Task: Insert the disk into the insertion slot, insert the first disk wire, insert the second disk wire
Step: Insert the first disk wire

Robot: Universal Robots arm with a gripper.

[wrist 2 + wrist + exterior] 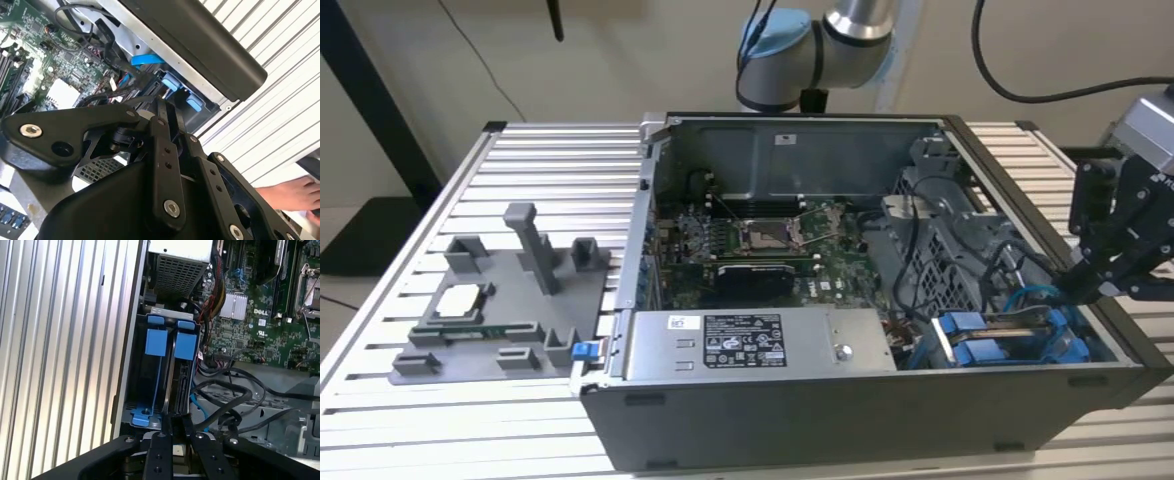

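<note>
The insertion slot [170, 365] is a bay of the grey drive cage [1001, 340] in the open computer case, with blue tabs [186, 344] at its mouth. The disk [183, 385] shows edge-on inside the cage, in its blue frame [145, 416]. My black gripper [1101, 290] hangs over the case wall on the exterior view's right, at the cage's cable end. Its fingertips [163, 427] sit close together, shut, right at the disk's end; whether a plug is pinched between them is hidden. A blue wire [197, 407] and black wires [225, 392] curl beside the gripper [175, 420].
The grey power-supply box [747, 345] lies beside the cage, with the motherboard [761, 240] behind it. A grey fixture [507, 300] holding small parts stands on the ribbed table at the exterior view's left. A person's hand [290, 192] rests on the table in the second wrist view.
</note>
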